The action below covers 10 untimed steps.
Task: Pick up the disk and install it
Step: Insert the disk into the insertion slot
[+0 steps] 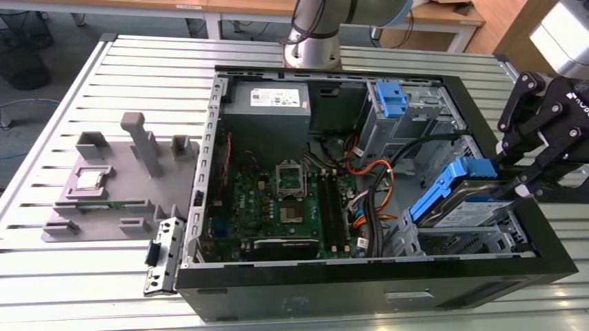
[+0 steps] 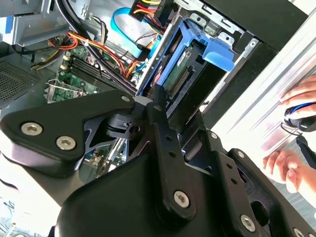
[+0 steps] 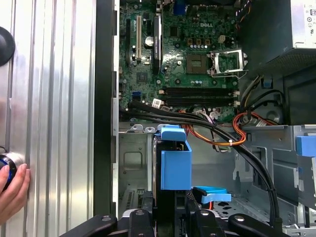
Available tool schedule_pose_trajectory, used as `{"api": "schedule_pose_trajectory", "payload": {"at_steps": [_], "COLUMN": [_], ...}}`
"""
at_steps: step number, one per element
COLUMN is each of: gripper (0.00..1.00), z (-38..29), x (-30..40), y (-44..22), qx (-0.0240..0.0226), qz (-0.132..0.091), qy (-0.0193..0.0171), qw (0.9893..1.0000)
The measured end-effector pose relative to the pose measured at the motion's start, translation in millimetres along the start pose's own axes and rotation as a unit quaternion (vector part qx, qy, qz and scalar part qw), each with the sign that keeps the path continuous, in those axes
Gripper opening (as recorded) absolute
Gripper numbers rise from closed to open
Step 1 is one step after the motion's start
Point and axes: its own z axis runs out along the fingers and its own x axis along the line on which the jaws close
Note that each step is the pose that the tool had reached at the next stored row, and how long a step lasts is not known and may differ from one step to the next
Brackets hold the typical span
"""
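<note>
The hand (image 1: 509,181) was closed on the disk (image 1: 460,203), holding it tilted and partly down in the drive bay (image 1: 457,239). The bay sat in a corner of the open computer case (image 1: 368,277), near the counter's (image 1: 138,62) edge on the exterior view's right.

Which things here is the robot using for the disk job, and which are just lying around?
For the job: the disk, gripped by the gripper; the open computer case.
Just lying about: the grey parts stand on the table; a person's hand beside the case.
</note>
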Motion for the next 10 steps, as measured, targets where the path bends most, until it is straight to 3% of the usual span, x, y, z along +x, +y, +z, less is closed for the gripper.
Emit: {"api": "schedule_pose_trajectory", "payload": {"at_steps": [10], "gripper": [0.35], "z": [8.2], "x": [0.6], "y": [-0.6], "qx": [0.0000], "qz": [0.000], "qy": [0.0000], "qw": [1.0000]}}
